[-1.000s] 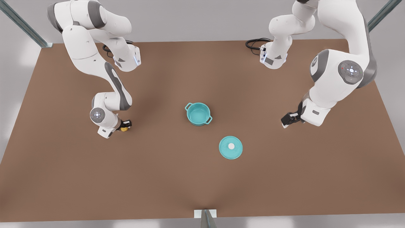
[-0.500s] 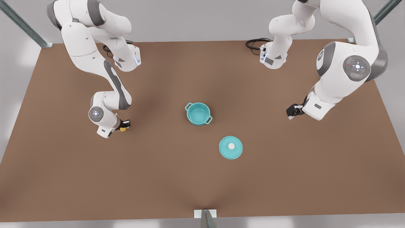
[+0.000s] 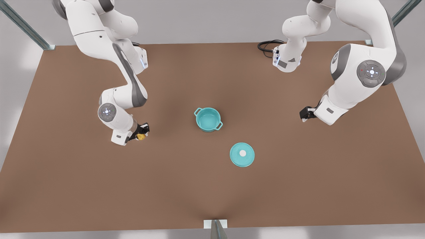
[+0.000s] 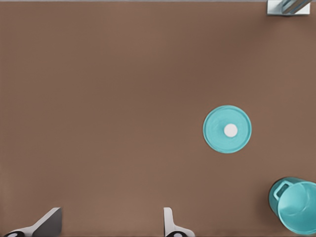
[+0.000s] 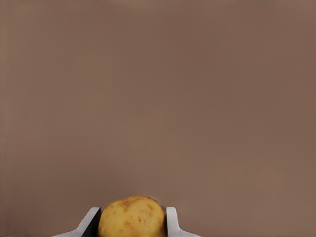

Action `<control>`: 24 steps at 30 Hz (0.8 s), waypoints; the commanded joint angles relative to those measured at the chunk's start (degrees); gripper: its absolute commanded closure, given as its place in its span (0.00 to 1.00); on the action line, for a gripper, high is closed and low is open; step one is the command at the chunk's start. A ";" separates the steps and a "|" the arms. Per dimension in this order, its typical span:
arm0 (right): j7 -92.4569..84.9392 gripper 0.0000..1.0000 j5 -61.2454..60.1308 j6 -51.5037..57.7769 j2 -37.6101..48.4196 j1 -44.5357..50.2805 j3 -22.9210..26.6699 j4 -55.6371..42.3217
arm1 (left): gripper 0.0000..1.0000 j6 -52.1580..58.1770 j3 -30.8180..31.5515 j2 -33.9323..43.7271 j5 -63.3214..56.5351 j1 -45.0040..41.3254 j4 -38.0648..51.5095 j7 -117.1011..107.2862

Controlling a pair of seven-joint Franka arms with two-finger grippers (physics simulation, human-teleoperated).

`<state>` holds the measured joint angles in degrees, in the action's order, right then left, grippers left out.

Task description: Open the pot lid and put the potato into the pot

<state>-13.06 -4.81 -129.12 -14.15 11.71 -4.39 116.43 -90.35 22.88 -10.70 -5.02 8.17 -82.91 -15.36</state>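
While the pot lid (image 3: 242, 154) lies flat on the table (image 3: 66, 182) nearest you, the pot (image 3: 208, 119) stands open beyond it; your right gripper (image 3: 142, 132) clamps the potato (image 3: 141, 136) at the front view's left, your left gripper (image 3: 304, 116) waits spread, empty, opposite

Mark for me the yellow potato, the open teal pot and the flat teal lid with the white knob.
Yellow potato (image 5: 131, 217): right wrist view, its middle, between the right gripper's fingers.
Round teal pot (image 3: 208, 119): front view, inside floor.
Flat teal pot lid (image 3: 242, 154): front view, beside the white knob.

Right claw (image 3: 143, 132) clamped around a load, left claw (image 3: 303, 117) spread, hovering.
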 commanded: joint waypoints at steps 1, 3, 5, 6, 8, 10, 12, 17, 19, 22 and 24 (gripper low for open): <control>10.24 0.53 0.32 8.61 -0.18 1.29 -0.44 -2.34 | 0.00 0.88 0.06 0.06 -0.07 0.00 0.03 2.97; 13.58 0.53 0.67 11.08 -1.41 3.84 -0.44 -5.41 | 0.00 0.88 0.06 0.06 -0.07 0.00 0.03 3.06; 17.98 0.53 0.68 14.42 -2.38 7.01 -0.44 -9.55 | 0.00 0.88 0.06 0.06 -0.07 0.09 0.03 2.97; 19.12 0.53 0.68 14.51 -2.82 7.97 -0.44 -10.43 | 0.00 0.88 0.06 0.06 -0.07 0.09 0.03 2.97; 21.40 0.53 0.41 15.74 -3.96 9.64 -0.44 -13.59 | 0.00 0.88 0.06 0.06 -0.07 0.09 0.03 2.97; 24.92 0.53 0.32 16.09 -6.33 12.28 -0.36 -17.28 | 0.00 0.88 0.06 0.06 -1.57 0.00 0.03 3.06; 26.50 0.53 -1.17 16.09 -8.35 12.98 -0.53 -20.36 | 0.00 0.88 0.15 -0.03 -1.57 -0.09 0.03 3.06; 31.25 0.53 -2.49 16.09 -15.03 16.32 -2.03 -27.83 | 0.00 0.88 -0.11 -0.03 -1.48 0.09 0.20 2.97; 33.45 0.53 -2.31 16.00 -17.05 17.47 -3.61 -30.03 | 0.00 0.88 -0.64 -0.03 -1.04 0.44 0.20 2.97; 36.17 0.53 -2.31 15.13 -21.54 19.40 -4.66 -35.57 | 0.00 0.97 -0.73 -0.03 -1.04 0.97 0.20 3.06; 37.32 0.53 -2.40 14.95 -22.51 20.37 -4.84 -35.66 | 0.00 0.97 -0.73 -0.03 -0.95 1.14 0.20 3.06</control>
<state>7.55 -7.60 -114.22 -36.21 31.78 -9.08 81.15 -89.48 22.10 -10.79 -6.04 9.31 -82.75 -13.13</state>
